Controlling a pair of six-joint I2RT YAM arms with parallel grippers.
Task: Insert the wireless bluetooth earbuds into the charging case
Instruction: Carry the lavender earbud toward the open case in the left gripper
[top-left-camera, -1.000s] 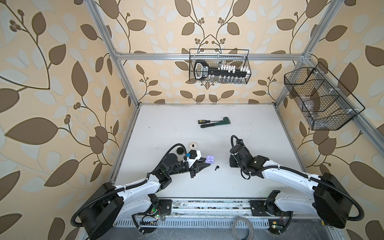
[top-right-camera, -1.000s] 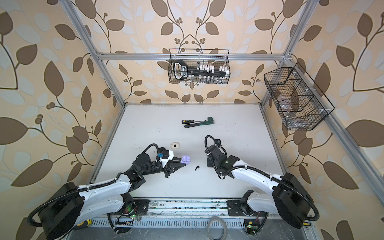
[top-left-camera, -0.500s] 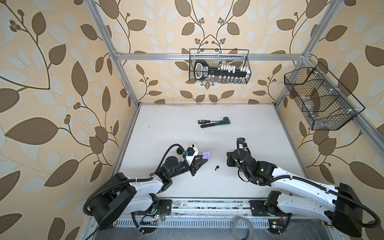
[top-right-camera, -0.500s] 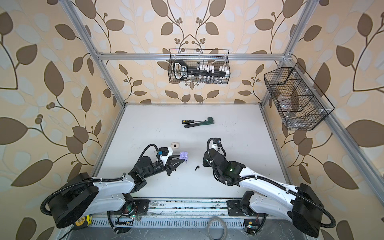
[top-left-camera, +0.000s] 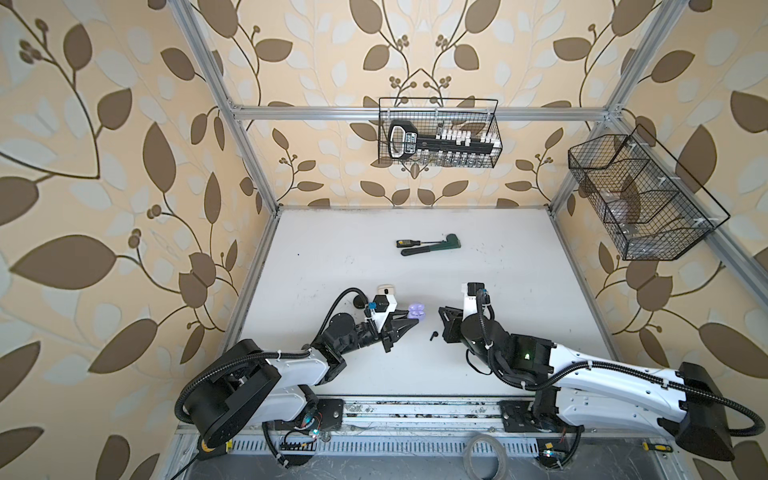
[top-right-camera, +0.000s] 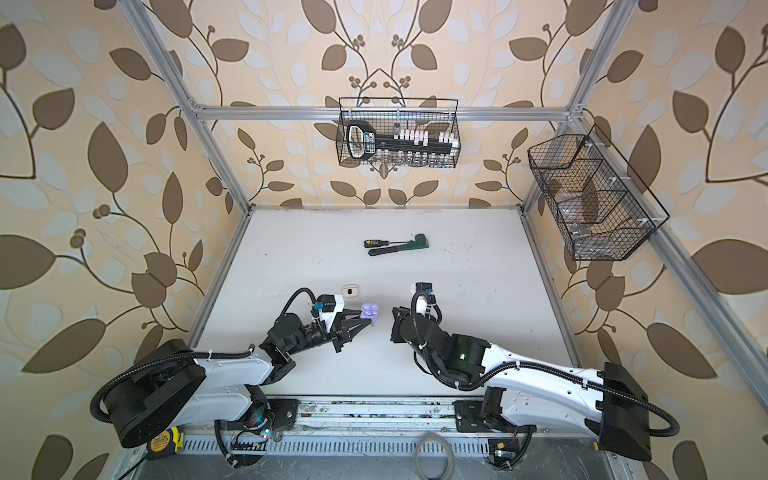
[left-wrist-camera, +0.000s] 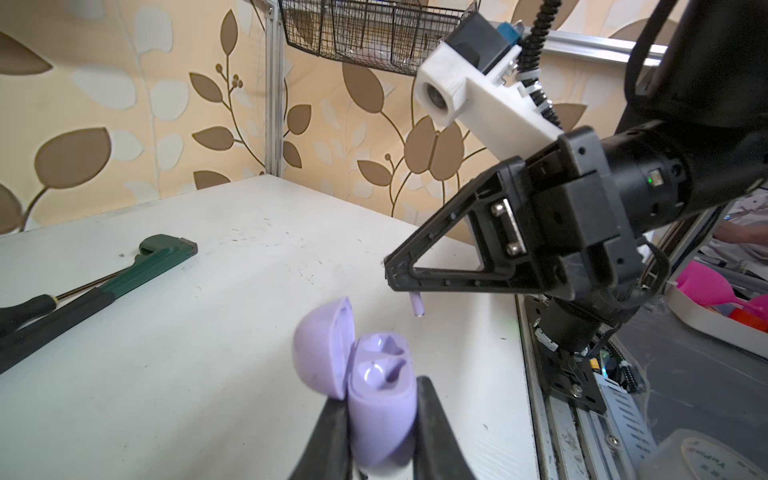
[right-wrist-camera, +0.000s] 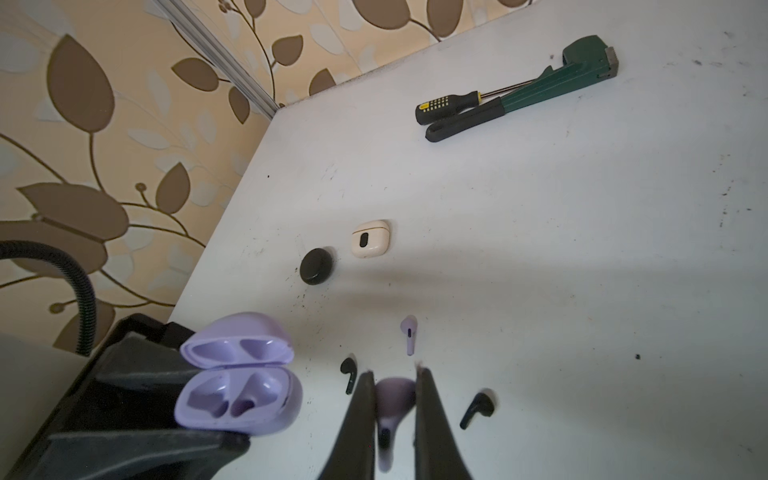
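1. Fingers of the right arm (right-wrist-camera: 432, 419) pinch a lavender earbud (right-wrist-camera: 395, 399), its stem poking past the tips, just beside the lavender case (right-wrist-camera: 239, 399).
2. The fingers of the left arm (left-wrist-camera: 436, 432) clamp that case by its base; the lid stands open and both sockets look empty.
3. Step in hand, I judge: bringing the first earbud to the case. The next move calls for lining the stem over its matching socket, then lowering straight.
4. On the surface (right-wrist-camera: 540, 270) near the case lie a second lavender earbud (right-wrist-camera: 409, 334) and two black earbuds (right-wrist-camera: 348, 376); a black case (right-wrist-camera: 316, 266) and white case (right-wrist-camera: 370, 239) sit beyond.
5. The pinched earbud is blurred; no white earbuds show.
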